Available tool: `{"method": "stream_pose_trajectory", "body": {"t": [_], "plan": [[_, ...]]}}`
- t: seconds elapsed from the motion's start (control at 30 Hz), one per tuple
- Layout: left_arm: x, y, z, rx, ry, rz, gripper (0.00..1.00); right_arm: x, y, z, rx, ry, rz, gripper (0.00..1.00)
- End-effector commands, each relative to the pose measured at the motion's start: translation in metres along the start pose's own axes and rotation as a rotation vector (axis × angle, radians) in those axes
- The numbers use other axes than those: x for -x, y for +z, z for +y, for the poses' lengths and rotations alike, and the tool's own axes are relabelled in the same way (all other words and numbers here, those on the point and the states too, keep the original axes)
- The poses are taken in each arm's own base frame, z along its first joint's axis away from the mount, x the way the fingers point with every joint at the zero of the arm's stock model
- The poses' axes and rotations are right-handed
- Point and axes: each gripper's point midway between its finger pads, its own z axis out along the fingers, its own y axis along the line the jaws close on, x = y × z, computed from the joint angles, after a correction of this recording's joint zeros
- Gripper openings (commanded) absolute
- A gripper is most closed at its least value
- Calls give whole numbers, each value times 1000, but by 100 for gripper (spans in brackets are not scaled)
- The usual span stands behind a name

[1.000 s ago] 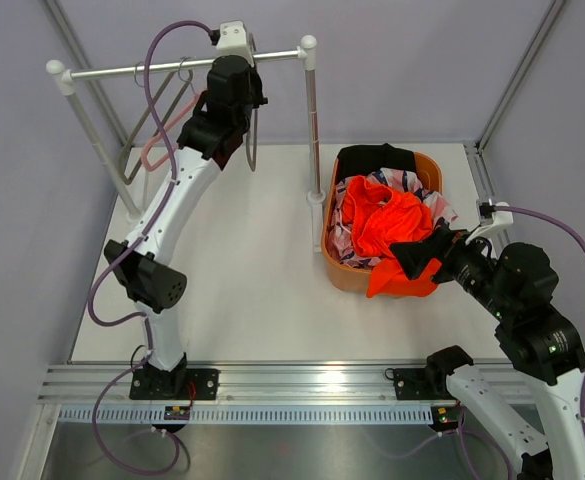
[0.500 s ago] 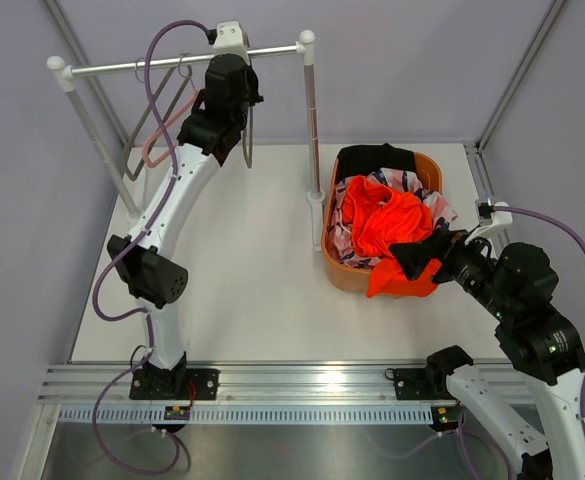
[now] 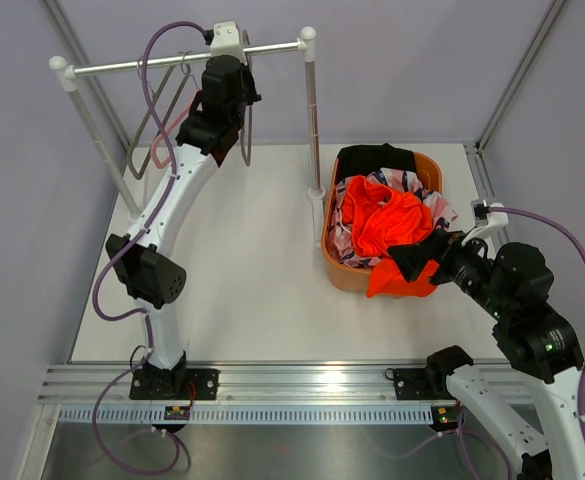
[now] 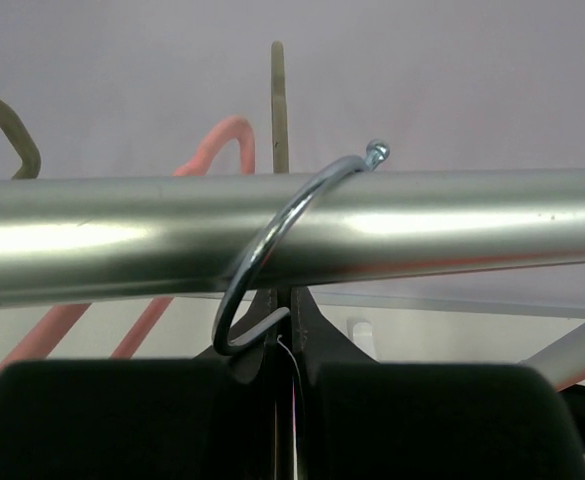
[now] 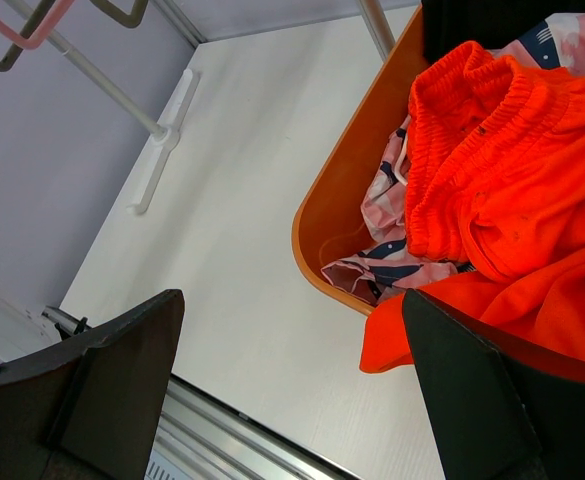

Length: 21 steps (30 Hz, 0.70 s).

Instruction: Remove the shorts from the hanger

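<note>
The shorts lie heaped in an orange basket (image 3: 347,277): bright orange ones (image 3: 384,225) on top with a leg hanging over the near rim, pink printed ones (image 3: 414,183) under them, black ones (image 3: 377,158) at the back. My left gripper (image 3: 234,64) is up at the silver rail (image 3: 122,67), shut on the neck of a bare hanger (image 4: 284,330) whose metal hook (image 4: 272,235) curls over the rail (image 4: 472,215). My right gripper (image 3: 414,258) stands wide open beside the basket's near right corner, nothing between its fingers (image 5: 122,370). The orange shorts (image 5: 512,190) fill the right part of the right wrist view.
A pink hanger (image 3: 162,145) and an olive hanger (image 3: 140,140) also hang on the rail, left of my left arm. The rack's right post (image 3: 314,120) stands just left of the basket. White tabletop (image 3: 252,250) lies between the arms.
My left gripper has crept slightly left along the rail with the hanger. The right arm has barely shifted.
</note>
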Motion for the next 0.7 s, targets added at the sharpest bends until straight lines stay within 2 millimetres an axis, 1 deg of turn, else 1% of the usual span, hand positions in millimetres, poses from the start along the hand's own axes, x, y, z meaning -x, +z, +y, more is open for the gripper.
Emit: {"method": "stream_pose_trajectory", "body": {"t": [0.0,0.07,0.1,0.17,0.2,0.37,0.43,0.5,0.53,0.6,0.67], "plan": [[-1,-4,0,-28,6,6,4,0,-1,4,24,-5,-5,100],[-1,-6,0,-33,3,6,4,0,-1,3,24,-5,-5,100],[-5,-6,0,-35,6,15,6,-1,-2,3,24,-5,-5,99],[-3,-9,0,-43,6,8,8,-1,-1,3,23,-3,-7,100],[-7,-9,0,-44,11,13,9,-2,-1,3,24,-4,-6,99],[-3,-14,3,-43,25,9,13,-5,1,1,23,0,0,100],[-5,-15,4,-42,32,13,15,-5,1,2,25,0,-1,100],[-2,-17,4,-42,30,7,15,-5,1,2,25,2,-1,99],[-4,-17,4,-43,33,11,16,-5,0,2,24,2,-3,99],[-1,-19,5,-44,32,3,17,-4,-1,2,26,1,-6,100],[-2,-20,6,-42,32,4,17,-5,-1,1,21,1,-6,100]]}}
